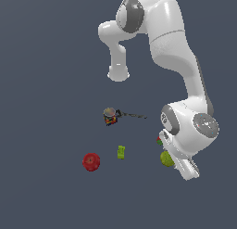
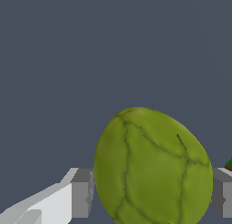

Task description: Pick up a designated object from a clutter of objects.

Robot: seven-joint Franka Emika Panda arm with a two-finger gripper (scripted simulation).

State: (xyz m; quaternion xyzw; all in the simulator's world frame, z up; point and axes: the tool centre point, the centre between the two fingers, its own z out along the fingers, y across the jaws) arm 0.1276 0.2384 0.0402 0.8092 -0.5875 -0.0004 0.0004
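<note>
The designated object, a yellow-green lumpy apple-like fruit [image 2: 152,171], fills the lower half of the wrist view. It sits between the two grey fingers of my gripper [image 2: 152,196]. The pads [image 2: 82,193] on both sides touch its skin, so the gripper is shut on it. In the exterior view the fruit [image 1: 165,158] peeks out from under the white hand at the exterior view's right. The rest of the clutter of objects lies to its left there.
A red round fruit [image 1: 91,162] and a small green block [image 1: 121,152] lie at the exterior view's left of the hand. A dark multicoloured tool-like thing [image 1: 111,116] lies farther back. A tiny red-and-green piece [image 1: 159,141] sits right beside the hand.
</note>
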